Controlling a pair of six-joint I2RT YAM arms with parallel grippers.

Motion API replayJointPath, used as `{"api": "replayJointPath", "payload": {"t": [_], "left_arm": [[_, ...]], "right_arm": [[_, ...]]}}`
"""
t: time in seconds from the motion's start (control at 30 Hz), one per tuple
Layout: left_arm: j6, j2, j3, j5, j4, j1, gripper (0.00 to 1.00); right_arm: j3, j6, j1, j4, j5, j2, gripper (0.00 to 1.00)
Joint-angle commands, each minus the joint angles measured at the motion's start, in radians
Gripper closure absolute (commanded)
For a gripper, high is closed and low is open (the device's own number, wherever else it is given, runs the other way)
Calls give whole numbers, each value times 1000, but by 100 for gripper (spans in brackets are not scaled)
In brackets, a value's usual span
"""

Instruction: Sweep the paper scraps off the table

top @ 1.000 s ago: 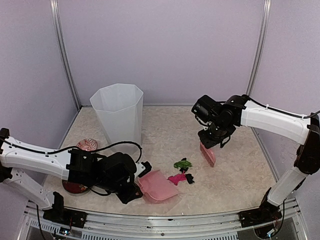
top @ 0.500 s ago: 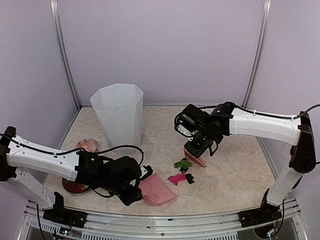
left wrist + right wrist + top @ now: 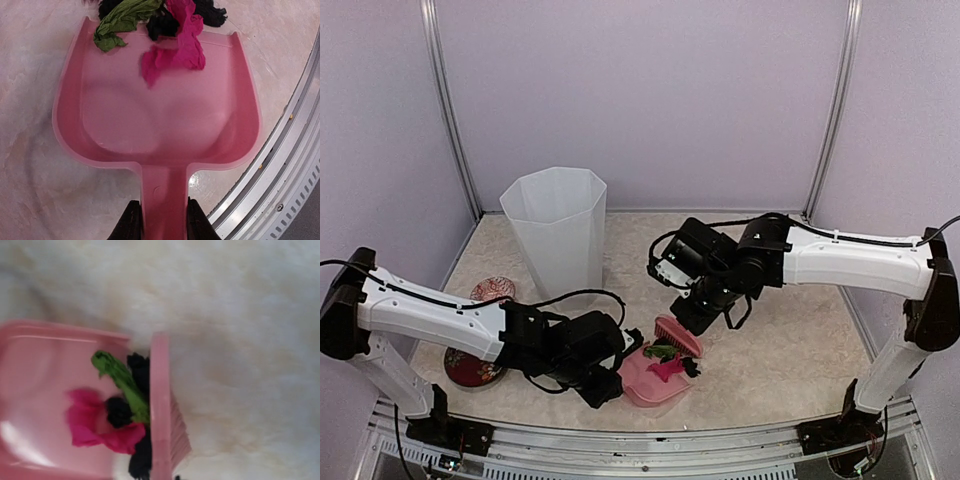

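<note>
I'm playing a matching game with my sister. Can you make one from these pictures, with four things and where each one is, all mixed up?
Things
1. pink plastic dustpan
2. small pink brush
3. tall white plastic bin
4. crumpled green, magenta and black paper scraps

Places
A. standing upright at the back of the table
B. handle pinched in the left hand
C. lying at the dustpan's open front edge
D. gripped by the right hand, right behind the scraps

Pairs: 1-B, 2-D, 3-A, 4-C

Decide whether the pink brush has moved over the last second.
Yes. The brush went left, toward the white bin, and nearer, reaching the dustpan.
</note>
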Motion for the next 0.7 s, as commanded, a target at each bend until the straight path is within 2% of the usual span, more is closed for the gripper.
{"api": "replayJointPath", "payload": {"t": [0.0, 0.23, 0.67], "left_arm": [[8, 38, 18, -25, 29, 11, 100], [-7, 30, -57, -47, 158, 10, 100], [-19, -29, -236, -196, 462, -26, 100]], "right_arm": [[-5, 81, 27, 22, -114, -33, 100], [16, 109, 29, 33, -171, -58, 100], [41, 121, 29, -7, 18, -123, 100]]}}
